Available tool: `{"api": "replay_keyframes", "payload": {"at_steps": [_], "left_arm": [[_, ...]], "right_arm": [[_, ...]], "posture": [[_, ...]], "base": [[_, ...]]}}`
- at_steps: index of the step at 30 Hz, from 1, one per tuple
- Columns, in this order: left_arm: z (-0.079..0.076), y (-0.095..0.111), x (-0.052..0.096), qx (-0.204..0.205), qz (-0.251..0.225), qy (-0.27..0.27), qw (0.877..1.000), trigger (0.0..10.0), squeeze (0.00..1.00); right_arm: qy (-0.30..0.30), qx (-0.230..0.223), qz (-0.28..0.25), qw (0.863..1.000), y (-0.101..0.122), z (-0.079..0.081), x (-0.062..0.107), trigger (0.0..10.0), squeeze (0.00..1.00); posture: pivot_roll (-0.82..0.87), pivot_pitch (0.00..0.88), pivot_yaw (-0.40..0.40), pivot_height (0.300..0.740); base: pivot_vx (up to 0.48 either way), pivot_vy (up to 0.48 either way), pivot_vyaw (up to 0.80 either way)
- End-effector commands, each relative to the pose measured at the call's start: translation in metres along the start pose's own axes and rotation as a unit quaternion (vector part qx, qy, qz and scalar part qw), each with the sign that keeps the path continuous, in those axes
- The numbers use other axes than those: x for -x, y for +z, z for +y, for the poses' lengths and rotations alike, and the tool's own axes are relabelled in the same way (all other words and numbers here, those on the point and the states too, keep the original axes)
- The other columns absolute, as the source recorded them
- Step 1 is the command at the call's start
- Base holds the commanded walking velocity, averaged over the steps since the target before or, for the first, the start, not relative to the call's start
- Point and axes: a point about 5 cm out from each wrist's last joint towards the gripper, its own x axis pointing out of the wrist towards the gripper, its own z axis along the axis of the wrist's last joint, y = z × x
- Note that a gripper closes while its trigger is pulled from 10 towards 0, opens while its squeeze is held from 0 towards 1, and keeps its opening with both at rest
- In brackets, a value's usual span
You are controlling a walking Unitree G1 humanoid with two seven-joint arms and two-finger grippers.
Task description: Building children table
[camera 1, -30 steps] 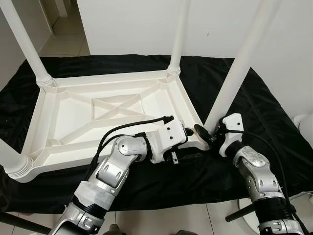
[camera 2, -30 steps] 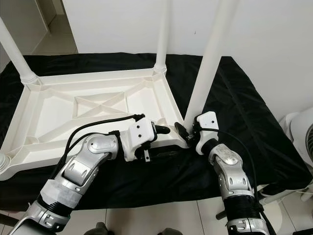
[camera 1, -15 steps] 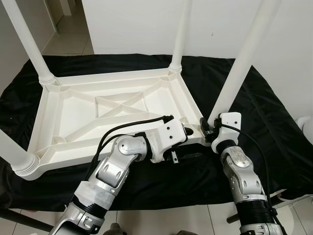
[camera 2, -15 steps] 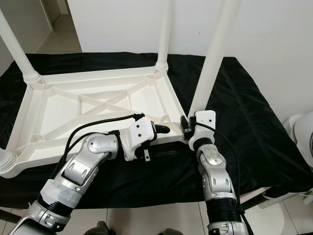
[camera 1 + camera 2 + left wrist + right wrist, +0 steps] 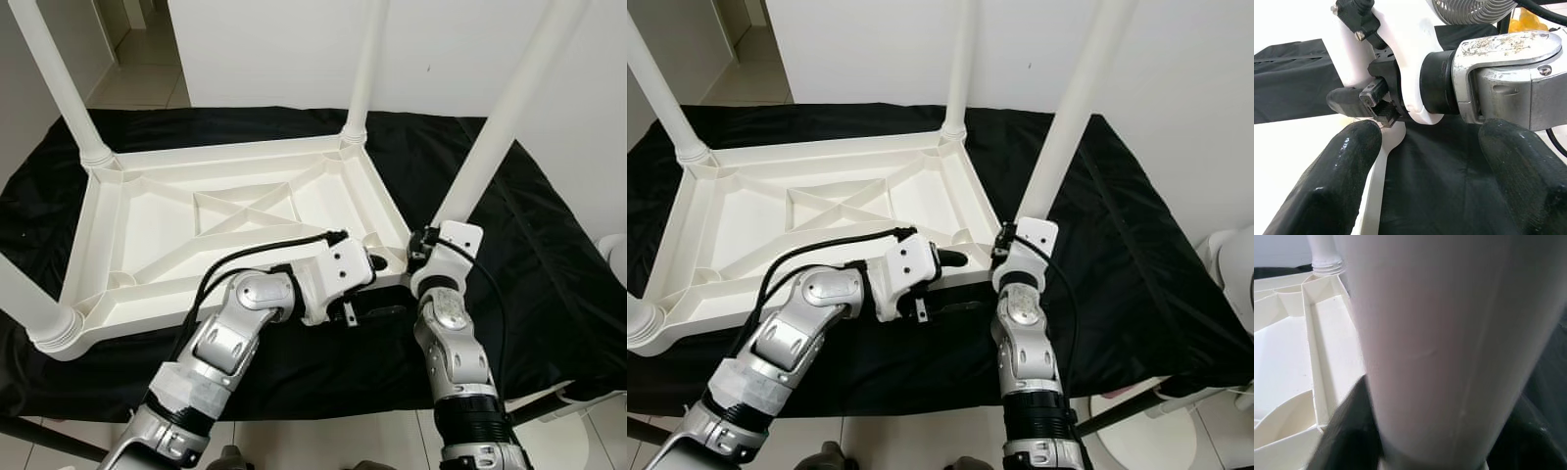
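A white plastic children's table [image 5: 225, 220] lies upside down across the middle of the frame on a black cloth [image 5: 529, 255]. The right gripper [image 5: 423, 245], at centre right, clamps the base of the loose table leg [image 5: 495, 137] at the tabletop's near right corner. The left gripper [image 5: 1425, 161] hovers beside it, fingers spread wide, holding nothing.

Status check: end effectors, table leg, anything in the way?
Right end effector shut on the fourth leg, near its base. Left end effector open beside that corner of the upturned tabletop. Three legs already standing. No obstruction seen.
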Motion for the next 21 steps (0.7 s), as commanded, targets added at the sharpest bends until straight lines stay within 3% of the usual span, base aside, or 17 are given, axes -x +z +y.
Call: {"api": "replay_keyframes", "payload": {"at_steps": [1, 2, 12, 13, 21], "left_arm": [[0.007, -0.001, -0.001, -0.002, 0.005, 0.044, 0.999, 10.0, 0.0], [0.008, -0.001, -0.001, -0.001, 0.004, 0.05, 0.999, 10.0, 0.0], [0.012, -0.001, 0.001, 0.0, 0.003, 0.068, 0.998, 10.0, 0.0], [0.012, -0.001, 0.002, 0.0, 0.003, 0.069, 0.998, 10.0, 0.0], [0.016, 0.001, -0.001, -0.001, -0.001, 0.079, 0.997, 10.0, 0.0]], "right_arm": [[-0.009, 0.005, -0.003, 1.0, 0.001, -0.005, 0.001, 10.0, 0.56], [-0.003, 0.003, -0.012, 1.0, 0.003, -0.005, 0.002, 10.0, 1.0], [0.005, -0.005, -0.038, 0.999, 0.008, -0.011, 0.012, 10.0, 1.0], [0.018, -0.004, -0.043, 0.999, 0.008, -0.01, 0.017, 10.0, 0.0], [0.065, 0.004, -0.053, 0.996, -0.001, -0.013, 0.057, 10.0, 0.0]], "posture": [[-0.03, 0.0, -0.03, 0.74], [-0.02, 0.0, -0.034, 0.74], [-0.02, 0.0, -0.043, 0.74], [-0.02, 0.0, -0.043, 0.74], [-0.05, 0.0, -0.029, 0.74]], "base": [[0.0, 0.0, 0.0], [0.0, 0.0, 0.0], [0.0, 0.0, 0.0], [0.0, 0.0, 0.0], [0.0, 0.0, 0.0]]}}
